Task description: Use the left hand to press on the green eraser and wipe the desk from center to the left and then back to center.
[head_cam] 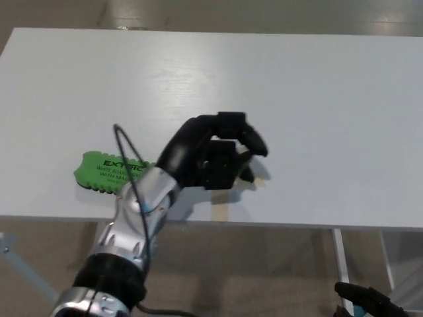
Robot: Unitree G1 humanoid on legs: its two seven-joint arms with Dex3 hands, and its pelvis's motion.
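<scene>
Now the left hand [221, 155] is hovering over the middle of the white tabletop [297, 86], right above the tan tape cross [221, 210], and it is hiding most of that cross. Its fingers [254, 140] are curling in, but they are not holding anything. The green eraser [109, 170] is lying flat on the tabletop to the left of the hand, near the front edge. The silver forearm [135, 211] and a thin black cable [129, 155] are crossing over its right end. The hand and the eraser are apart.

So the hand is at the center but the eraser is not under it. It looks like the wipe back to the center is not done, because the eraser is sitting out on the left. The next move is probably calling for the hand to go left, press down flat on top of the eraser, and slide it toward the tape cross.

Nothing else is lying on the tabletop in the way. The cable could catch on the eraser. A bit of the right hand [367, 304] is peeking in at the bottom right, below the tabletop, and I cannot tell how its fingers are sitting.
</scene>
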